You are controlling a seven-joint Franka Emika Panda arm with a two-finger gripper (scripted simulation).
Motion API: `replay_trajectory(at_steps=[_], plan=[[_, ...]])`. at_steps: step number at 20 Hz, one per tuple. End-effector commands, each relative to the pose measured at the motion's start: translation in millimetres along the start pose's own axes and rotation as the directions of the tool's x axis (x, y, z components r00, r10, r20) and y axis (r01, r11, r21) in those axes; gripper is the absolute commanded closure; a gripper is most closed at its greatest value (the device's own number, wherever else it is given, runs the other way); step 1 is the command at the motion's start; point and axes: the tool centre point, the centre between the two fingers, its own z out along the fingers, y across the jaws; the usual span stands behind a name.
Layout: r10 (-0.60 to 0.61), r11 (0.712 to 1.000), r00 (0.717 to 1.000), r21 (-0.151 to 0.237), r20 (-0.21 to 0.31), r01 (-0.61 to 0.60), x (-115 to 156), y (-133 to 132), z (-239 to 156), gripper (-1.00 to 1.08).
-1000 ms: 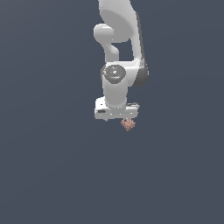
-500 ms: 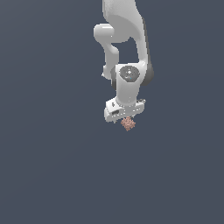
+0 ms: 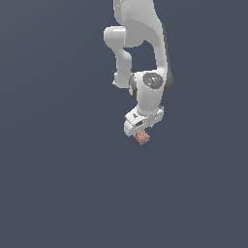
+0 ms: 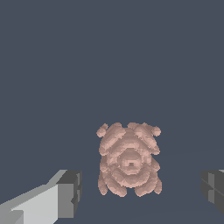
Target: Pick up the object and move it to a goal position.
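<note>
1. While the arm (image 3: 140, 43) hangs down from the far edge of the exterior view, we see the end effector (image 3: 141, 127) poised directly above the object (image 3: 142, 138), which sits a little right of centre on the plain grey desk (image 3: 58, 184).

2. We read the end effector as open: in the wrist view its two dark pads (image 4: 70, 192) stand well apart, one on each side of the object (image 4: 129, 159), with bare desk (image 4: 109, 57) showing in the gaps, so nothing is gripped.

3. We judge this straddling placement deliberate. The pinkish-brown lump is narrower than the spread of the fingers, so centring it between them lets both pads meet it together.

4. From the exterior view we cannot tell whether the fingertips have reached the desk or hover just over it.

5. We think the lumpy, mottled surface may seat unevenly against flat pads, so a squeeze across its widest bulge looks safest.

6. No goal marker shows in either view, so we cannot say where the object must go.
</note>
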Motion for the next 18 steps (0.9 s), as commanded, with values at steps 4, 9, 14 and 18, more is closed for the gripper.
replay_trajectory(at_steps=[4, 9, 14, 18], plan=[[-0.014, 1.0, 1.0, -0.001, -0.002, 0.014, 0.0, -2.2, 1.0, -0.92], [-0.016, 1.0, 1.0, -0.002, -0.002, 0.016, -0.3, -2.6, 12.6, -0.92], [-0.02, 1.0, 1.0, -0.002, -0.003, 0.02, -0.9, -3.3, 37.0, -0.92], [-0.021, 1.0, 1.0, -0.002, -0.003, 0.021, -0.5, -3.2, 48.6, -0.92]])
